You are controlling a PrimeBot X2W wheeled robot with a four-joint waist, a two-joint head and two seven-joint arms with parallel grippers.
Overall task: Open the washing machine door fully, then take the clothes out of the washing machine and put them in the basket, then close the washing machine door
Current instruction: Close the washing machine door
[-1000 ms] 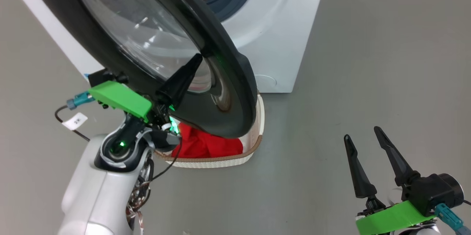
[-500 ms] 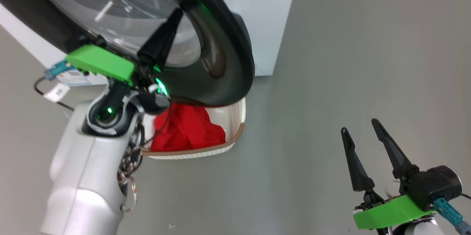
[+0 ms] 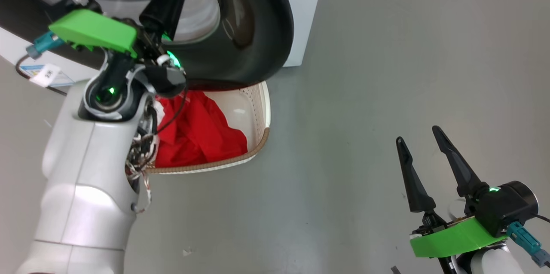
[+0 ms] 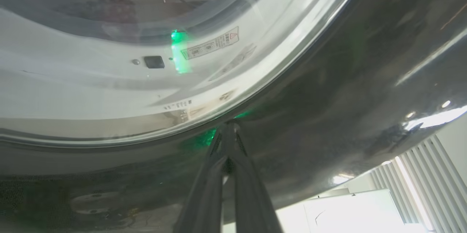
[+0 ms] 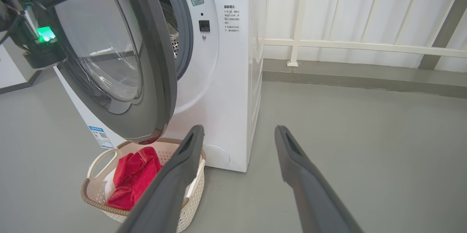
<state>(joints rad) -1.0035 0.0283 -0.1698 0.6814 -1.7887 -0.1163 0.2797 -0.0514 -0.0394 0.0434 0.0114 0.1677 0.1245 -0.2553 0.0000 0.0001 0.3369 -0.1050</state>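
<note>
In the head view the top edge cuts off most of the door [image 3: 253,29] and the machine [image 3: 300,12]. The door's black rim hangs over the far end of the basket [image 3: 258,115], and the left arm [image 3: 86,171] hides the basket's left side. The left gripper [image 4: 227,129] has its fingers pressed together with nothing between them. In the left wrist view their tips sit against the door's rim just where the glass [image 4: 146,61] begins; in the head view those tips run off the top edge. From the right wrist view the door stands partly open, swung out from the machine's front, and it blocks nearly all of the drum [image 5: 175,45]. Only a sliver of perforated steel shows inside the grey ring, so what the drum holds cannot be told. The basket sits on the floor [image 3: 365,72] just in front of the machine, under the door's lower edge. In it lie the red clothes [image 3: 197,132], bunched toward one side, with bare basket bottom beside them. A pale patch shows next to the red in the right wrist view, too small to make out. The right gripper [image 3: 417,134] holds nothing, fingers spread wide, over the floor well apart from the basket.
</note>
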